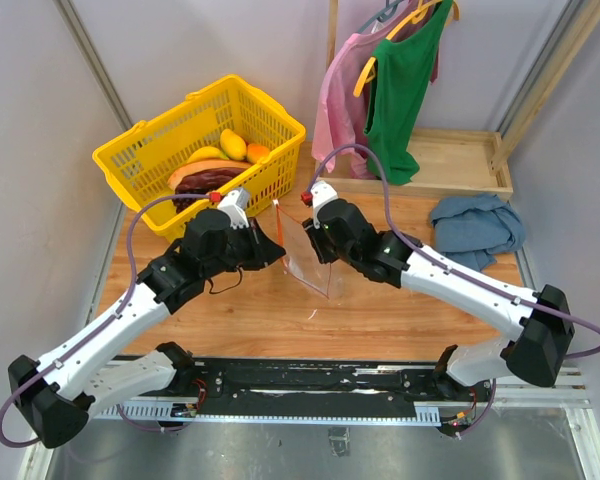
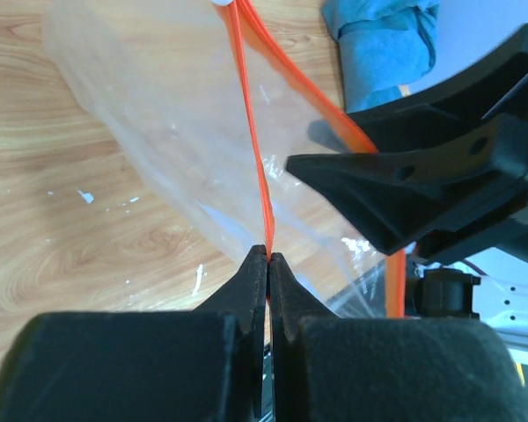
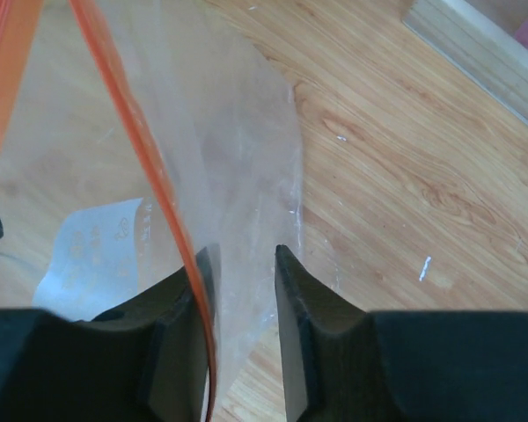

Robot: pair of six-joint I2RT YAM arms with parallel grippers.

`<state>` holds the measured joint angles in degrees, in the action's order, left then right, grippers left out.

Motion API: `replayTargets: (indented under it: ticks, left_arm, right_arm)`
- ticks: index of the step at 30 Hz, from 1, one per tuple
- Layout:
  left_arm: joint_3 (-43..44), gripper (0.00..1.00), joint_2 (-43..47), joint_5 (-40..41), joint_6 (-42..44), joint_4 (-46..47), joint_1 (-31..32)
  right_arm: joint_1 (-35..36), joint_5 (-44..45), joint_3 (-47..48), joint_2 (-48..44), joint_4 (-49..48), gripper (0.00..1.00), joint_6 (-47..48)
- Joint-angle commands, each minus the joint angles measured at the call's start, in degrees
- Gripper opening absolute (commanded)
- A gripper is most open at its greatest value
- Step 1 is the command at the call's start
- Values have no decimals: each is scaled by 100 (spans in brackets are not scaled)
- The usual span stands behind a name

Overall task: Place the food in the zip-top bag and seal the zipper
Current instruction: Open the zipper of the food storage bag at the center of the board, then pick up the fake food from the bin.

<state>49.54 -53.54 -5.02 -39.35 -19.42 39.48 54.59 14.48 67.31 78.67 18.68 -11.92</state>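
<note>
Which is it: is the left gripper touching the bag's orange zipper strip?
Touching. The left wrist view shows the left gripper shut, its two tips pinching the orange zipper strip between them.

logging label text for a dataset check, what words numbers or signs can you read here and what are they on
White label on the zip-top bag: rows of faint print, seen through the plastic, too blurred to read.
Nothing else in any view carries text, numbers or signs that can be read.
</note>
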Motion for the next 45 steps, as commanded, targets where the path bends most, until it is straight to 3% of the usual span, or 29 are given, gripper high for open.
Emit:
replayTargets:
  ticks: [1,10,17,28,38,45]
  left_arm:
    - [223,0,-47,562,-24,-408,24]
    - [553,0,-44,1781,62,-1502,29]
    - [452,0,-44,2300,275,-1337,24]
    - [-519,0,-567,1677,80,469,22]
    - [-825,1,-1010,1205,-20,1357,18]
    - [-841,23,-474,900,111,1671,16]
  right_arm:
    - [-69,592,439,-94,482,28,128]
    - [-218,1605,839,-259,1126,8,412]
    - [-710,1621,632,-491,1290,7,283]
    - [-818,750,347,-441,981,1,100]
    - [-705,1349,497,-80,1088,1,138]
    - [-476,1928,821,309,1433,1,73]
